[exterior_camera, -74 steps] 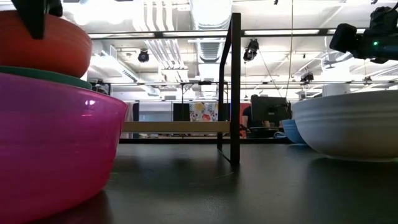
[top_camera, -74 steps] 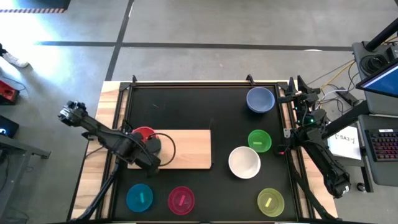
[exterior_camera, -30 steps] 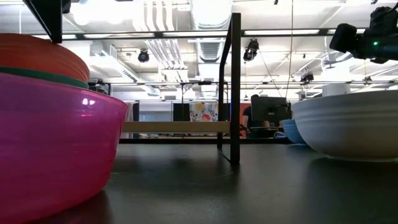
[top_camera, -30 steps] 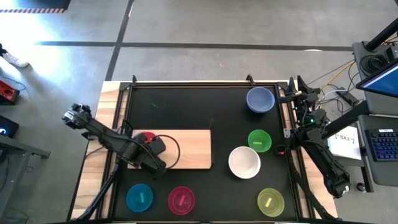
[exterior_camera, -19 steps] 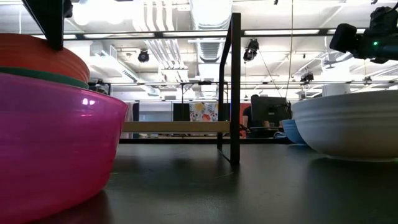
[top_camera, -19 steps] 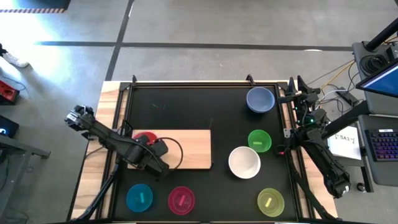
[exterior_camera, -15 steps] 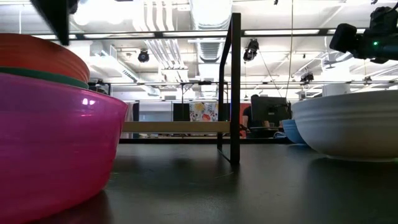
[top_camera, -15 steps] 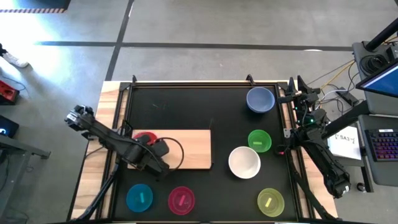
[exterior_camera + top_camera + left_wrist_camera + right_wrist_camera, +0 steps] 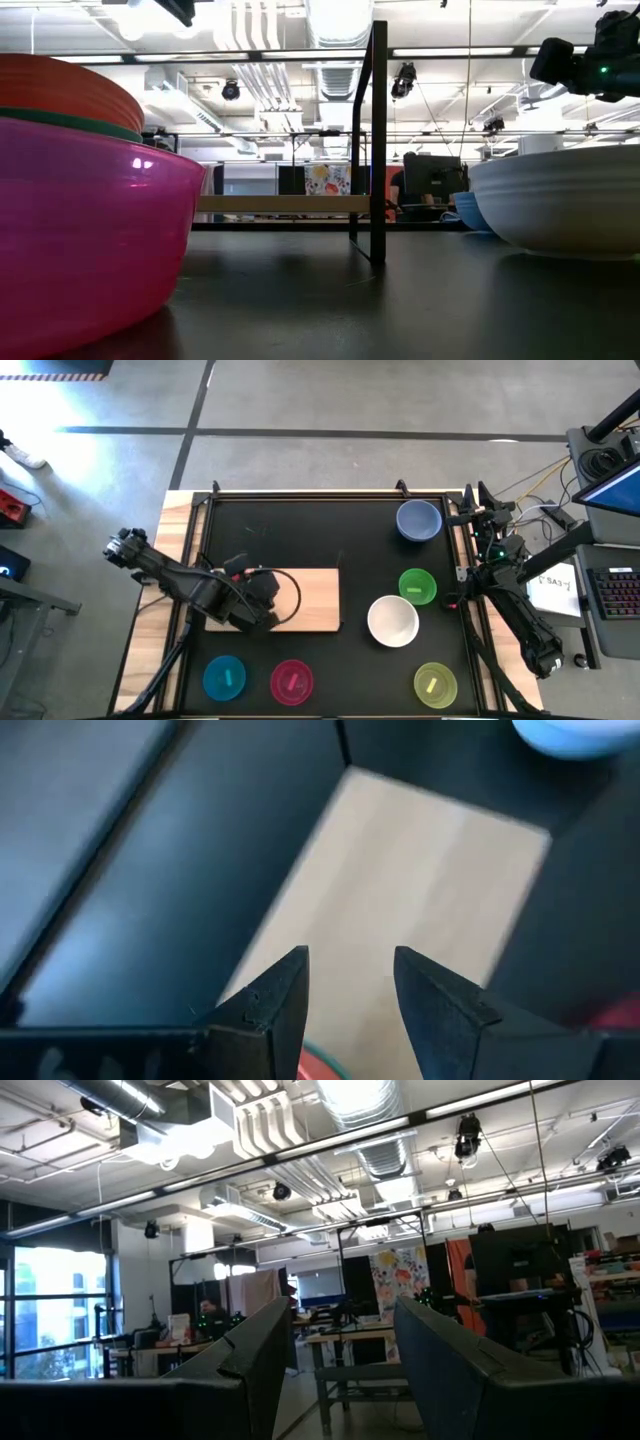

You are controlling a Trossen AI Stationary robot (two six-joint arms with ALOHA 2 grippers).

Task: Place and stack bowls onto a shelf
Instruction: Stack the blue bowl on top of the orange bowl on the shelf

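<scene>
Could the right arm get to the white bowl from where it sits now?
Probably yes. The right gripper is parked at the table's right edge with its jaws open, and the white bowl stands alone on the black tabletop, with only the green bowl nearby.

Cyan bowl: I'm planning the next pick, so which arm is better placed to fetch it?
Left. The left gripper is open over the shelf, close to the cyan bowl. The right gripper is parked off the table's right edge.

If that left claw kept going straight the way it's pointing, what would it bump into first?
Most likely the bare wooden shelf. The left gripper, open and empty, points down at the pale board just past the red bowl; how far off the board is isn't clear.
</scene>
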